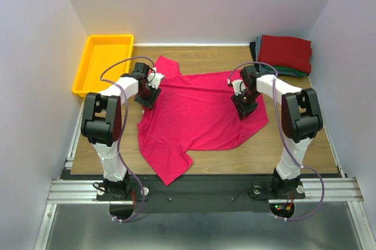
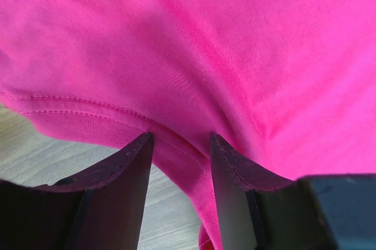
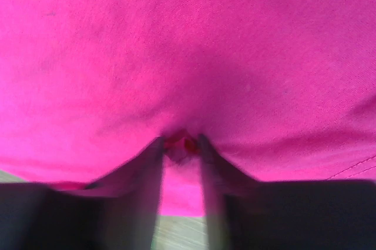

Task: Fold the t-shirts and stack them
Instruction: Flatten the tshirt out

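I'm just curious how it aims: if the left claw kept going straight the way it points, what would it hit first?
The crimson t-shirt: its hemmed edge lies in the open gap of the left gripper. The wooden table probably lies just beneath, though depth is hard to judge.

Table point(image 1: 267, 151), holdings:
- spread t-shirt point(image 1: 200, 112), centre
- tray point(image 1: 82, 73), far-left corner
- folded t-shirts point(image 1: 285, 53), stacked, far-right corner
- my left gripper point(image 1: 147, 100), on the spread shirt's left edge
- my right gripper point(image 1: 245, 109), on its right edge

No legible text anywhere
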Controlling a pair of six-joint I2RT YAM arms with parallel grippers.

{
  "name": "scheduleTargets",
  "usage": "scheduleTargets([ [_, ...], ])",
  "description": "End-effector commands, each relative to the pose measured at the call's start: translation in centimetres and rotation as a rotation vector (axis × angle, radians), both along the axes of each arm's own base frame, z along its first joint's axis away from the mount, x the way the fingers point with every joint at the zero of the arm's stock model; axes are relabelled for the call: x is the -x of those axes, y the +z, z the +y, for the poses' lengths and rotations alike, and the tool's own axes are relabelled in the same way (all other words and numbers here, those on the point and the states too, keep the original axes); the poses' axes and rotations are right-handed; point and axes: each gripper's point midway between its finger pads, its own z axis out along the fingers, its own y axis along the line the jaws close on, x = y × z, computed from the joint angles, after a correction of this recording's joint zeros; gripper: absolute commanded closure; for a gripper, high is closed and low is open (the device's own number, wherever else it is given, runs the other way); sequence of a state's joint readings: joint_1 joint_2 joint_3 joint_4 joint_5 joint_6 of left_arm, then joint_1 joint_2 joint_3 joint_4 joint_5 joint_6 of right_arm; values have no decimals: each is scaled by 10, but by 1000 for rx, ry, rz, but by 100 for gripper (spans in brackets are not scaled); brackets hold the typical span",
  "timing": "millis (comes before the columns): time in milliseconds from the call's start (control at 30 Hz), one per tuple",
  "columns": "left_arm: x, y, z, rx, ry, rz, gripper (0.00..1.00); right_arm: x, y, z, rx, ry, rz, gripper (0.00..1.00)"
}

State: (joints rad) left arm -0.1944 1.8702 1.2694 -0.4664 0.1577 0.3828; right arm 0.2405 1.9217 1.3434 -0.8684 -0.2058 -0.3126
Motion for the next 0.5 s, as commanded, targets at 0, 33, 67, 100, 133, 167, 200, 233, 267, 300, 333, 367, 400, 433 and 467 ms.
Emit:
scheduleTargets([
  [0, 3, -5, 4, -14, 7, 2, 45, -5, 3, -4, 5, -11, -42, 70],
  [33, 3, -7, 5, -22, 7, 4, 45, 0, 7, -7, 17, -1, -50, 80],
  [67, 3, -10, 6, -28, 7, 8, 46, 2, 9, -10, 26, 1, -56, 87],
  [100, 4, -13, 8, -34, 7, 15, 46, 4, 13, -12, 34, 8, -66, 94],
  [133, 4, -14, 8, -37, 6, 16, 46, 7, 16, -14, 44, 13, -69, 99],
  [167, 4, -14, 9, -43, 6, 16, 46, 13, 19, -19, 59, 23, -66, 99],
  [200, 5, -15, 9, -48, 2, 16, 46, 19, 29, -21, 59, 31, -84, 99],
  [233, 4, -17, 11, -53, 4, 17, 46, 23, 34, -23, 62, 41, -92, 99],
  [267, 4, -17, 11, -56, 4, 16, 46, 29, 41, -26, 69, 43, -94, 99],
  [300, 4, -18, 11, -58, 1, 19, 46, 36, 50, -29, 71, 44, -119, 99],
  [333, 3, -18, 12, -63, 1, 16, 46, 40, 56, -31, 74, 52, -133, 99],
  [367, 3, -18, 12, -67, -2, 15, 46, 48, 60, -36, 94, 55, -132, 100],
  [400, 3, -20, 13, -68, 0, 19, 46, 57, 65, -41, 106, 59, -149, 99],
  [433, 2, -20, 13, -71, -1, 17, 46, 64, 66, -46, 121, 71, -148, 94],
  [467, 2, -21, 13, -72, -2, 20, 46, 69, 67, -52, 147, 74, -152, 93],
])
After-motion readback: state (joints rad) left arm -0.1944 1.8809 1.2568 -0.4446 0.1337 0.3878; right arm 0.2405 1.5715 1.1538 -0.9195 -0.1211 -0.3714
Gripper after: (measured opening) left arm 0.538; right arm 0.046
